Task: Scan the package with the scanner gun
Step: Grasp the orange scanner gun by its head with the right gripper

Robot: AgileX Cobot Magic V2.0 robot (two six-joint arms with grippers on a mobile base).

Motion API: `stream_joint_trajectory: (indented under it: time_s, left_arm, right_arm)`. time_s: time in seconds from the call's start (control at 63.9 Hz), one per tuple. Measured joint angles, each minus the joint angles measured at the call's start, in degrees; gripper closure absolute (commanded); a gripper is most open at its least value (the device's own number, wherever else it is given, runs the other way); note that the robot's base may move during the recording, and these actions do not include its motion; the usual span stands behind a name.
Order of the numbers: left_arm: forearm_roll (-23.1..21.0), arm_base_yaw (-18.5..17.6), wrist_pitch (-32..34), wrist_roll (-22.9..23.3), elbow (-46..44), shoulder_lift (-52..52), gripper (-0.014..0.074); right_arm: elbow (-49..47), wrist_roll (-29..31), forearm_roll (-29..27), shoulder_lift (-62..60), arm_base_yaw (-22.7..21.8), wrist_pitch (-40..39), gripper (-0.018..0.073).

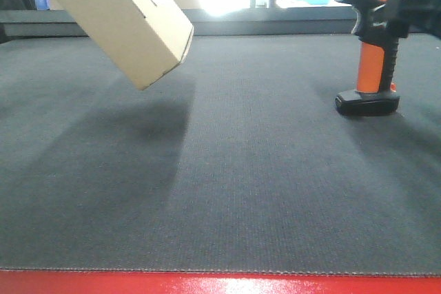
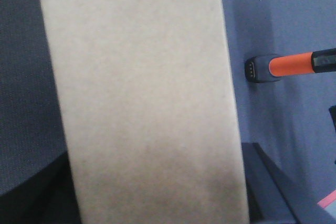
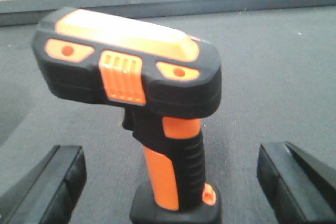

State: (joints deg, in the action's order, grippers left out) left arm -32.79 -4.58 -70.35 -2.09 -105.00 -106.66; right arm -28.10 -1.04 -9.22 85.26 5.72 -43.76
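The scanner gun point(image 1: 373, 67) looks like a rigid plastic tool, light enough for one arm but top-heavy on its small flat foot, so a sideways nudge would likely tip it. The ribbed black-and-orange stem below the head is the sensible place to close on, since the broad head is smooth and sloped and would probably slip. It stands upright on the grey tabletop point(image 1: 241, 170) at the right side, foot flat on the cloth. The right gripper point(image 3: 170, 182) comes in roughly level at stem height, its jaws spread wide with one dark finger on each side of the gun, clear of it and holding nothing. The package point(image 1: 117, 12) is a stiff cardboard box, probably light (its weight cannot be read from here). Its plain smooth faces call for a firm squeeze across the narrow width rather than a pinch at a corner. It hangs in the air over the left part of the tabletop, tilted with one corner down and well apart from the gun, and a shadow lies beneath it. The left gripper point(image 2: 152, 195) looks along a broad face of the box with dark fingers showing at either long edge, so I judge its jaws clamped across the box. A barcode label shows on cardboard at the upper left of the right wrist view.
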Motion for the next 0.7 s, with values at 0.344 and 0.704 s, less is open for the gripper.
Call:
stream_joint_trajectory:
  time_s: [0.344,0.704]
  left_arm:
    - [0.00,-0.04,0.00,0.00,0.00,0.00,0.0707]
    - [0.00,-0.04,0.00,-0.11,0.00,0.00,0.0707]
  right_arm:
    - [0.04,-0.98,-3.10,7.78,2.44,-11.76,-0.0009]
    - [-3.21,-1.96,-4.71,9.54,2.44,-13.05,-0.0009]
